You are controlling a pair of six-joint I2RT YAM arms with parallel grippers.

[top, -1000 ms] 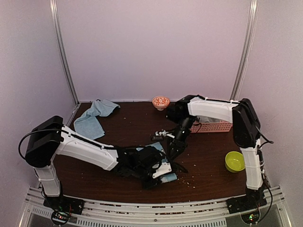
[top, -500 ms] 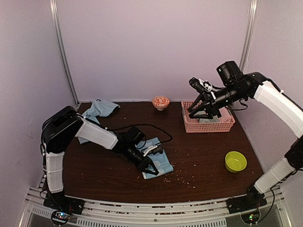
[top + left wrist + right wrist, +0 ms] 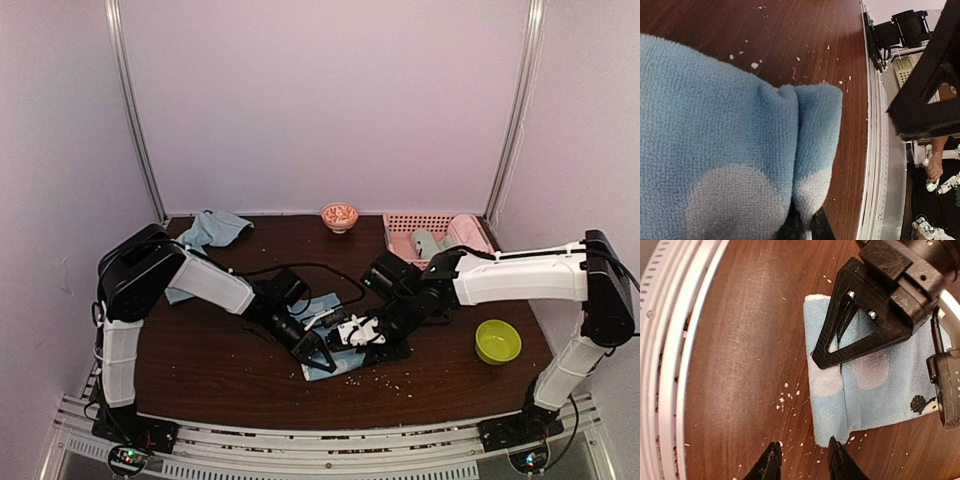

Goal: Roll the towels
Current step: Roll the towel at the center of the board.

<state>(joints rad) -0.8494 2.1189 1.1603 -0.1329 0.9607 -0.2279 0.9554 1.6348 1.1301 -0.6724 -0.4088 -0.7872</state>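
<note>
Lilac walls (image 3: 320, 100) on three sides, dark wood table (image 3: 220, 370) below. Plain towel (image 3: 200, 240) bunched upper left. Spotted towel (image 3: 875, 395) flat at centre, fold pinched tight in left gripper (image 3: 322, 352). Right gripper (image 3: 803, 447) spread, hovering over bare wood beside towel corner. White crumbs (image 3: 785, 397) scattered nearby.

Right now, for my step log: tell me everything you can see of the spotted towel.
The spotted towel is soft light-blue terry with pale round spots and a dark mark. It lies flat on the brown table, one end raised into a fold. The left tool is shut on that fold; the right tool hangs open beside its corner, apparently not touching.
</note>
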